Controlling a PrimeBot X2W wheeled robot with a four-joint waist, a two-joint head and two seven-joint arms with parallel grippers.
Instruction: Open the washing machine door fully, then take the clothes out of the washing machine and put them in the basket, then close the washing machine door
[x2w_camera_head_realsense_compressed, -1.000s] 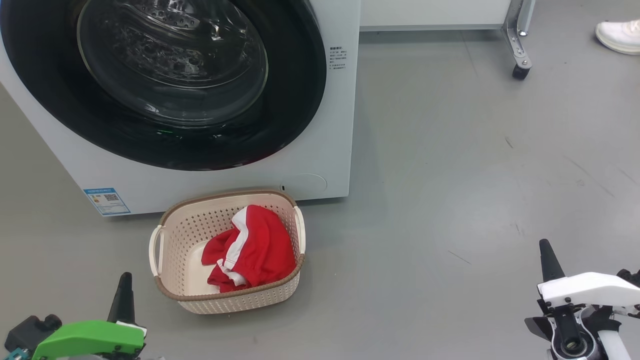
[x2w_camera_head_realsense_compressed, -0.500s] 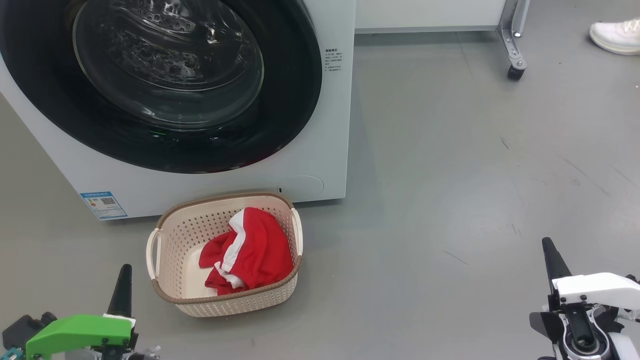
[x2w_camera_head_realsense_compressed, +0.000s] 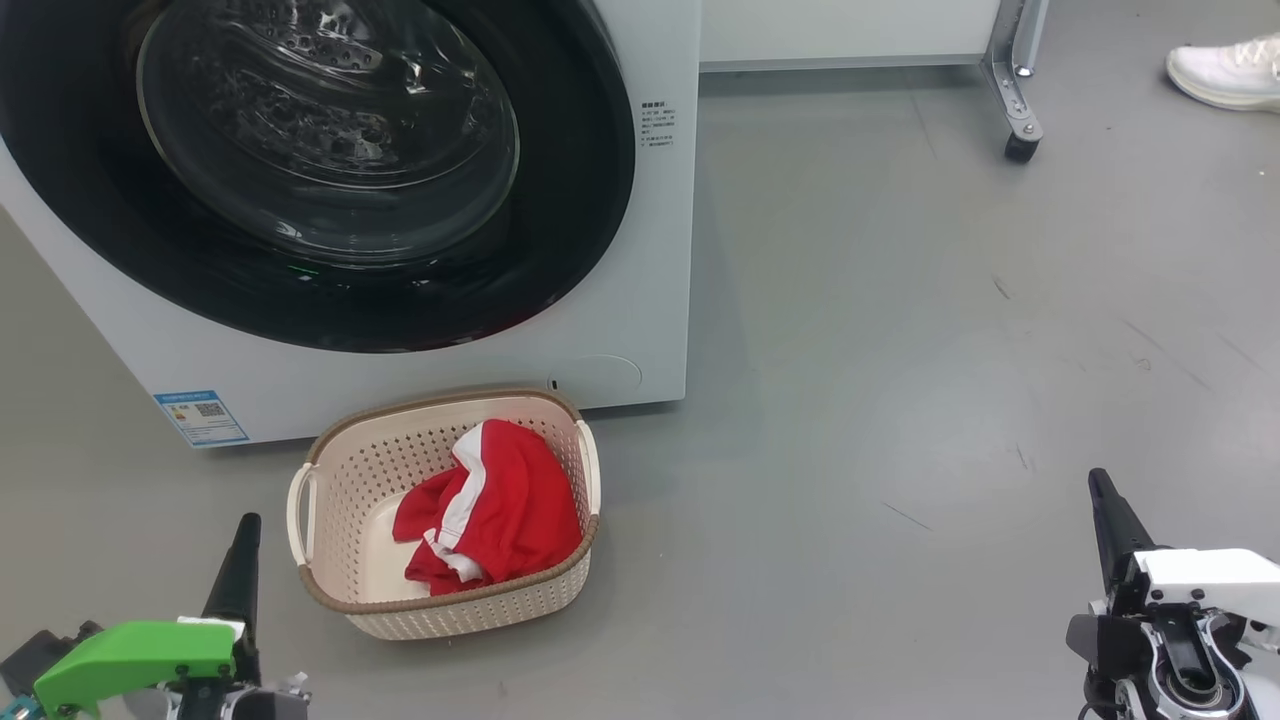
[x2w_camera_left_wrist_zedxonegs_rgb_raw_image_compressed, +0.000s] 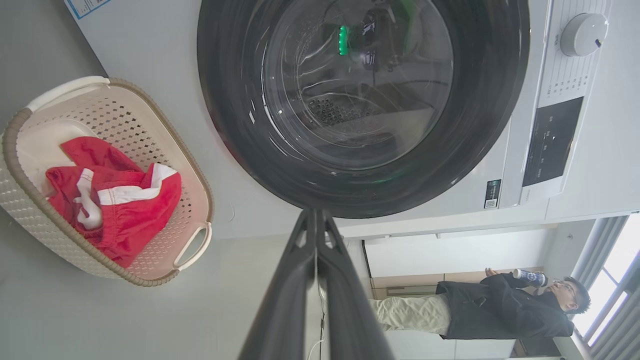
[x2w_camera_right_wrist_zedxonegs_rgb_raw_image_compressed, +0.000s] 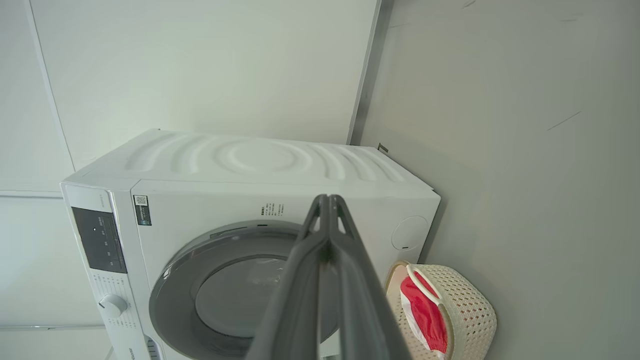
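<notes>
Bright red, white-trimmed fabric clothes (x2w_camera_head_realsense_compressed: 500, 505) lie in the right half of the cream perforated plastic basket (x2w_camera_head_realsense_compressed: 460, 618). The left gripper (x2w_camera_left_wrist_zedxonegs_rgb_raw_image_compressed: 316, 214) and right gripper (x2w_camera_right_wrist_zedxonegs_rgb_raw_image_compressed: 328, 199) both have closed, empty jaws.

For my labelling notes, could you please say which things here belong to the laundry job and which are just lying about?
Job: washing machine, washing machine door, clothes, basket.
Lying about: castor leg, white shoe, standing person.

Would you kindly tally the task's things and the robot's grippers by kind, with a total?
Washing machine: 1
Washing machine door: 1
Basket: 1
Red garment: 1
Grippers: 2 (left gripper, right gripper)
Total: 6
</notes>
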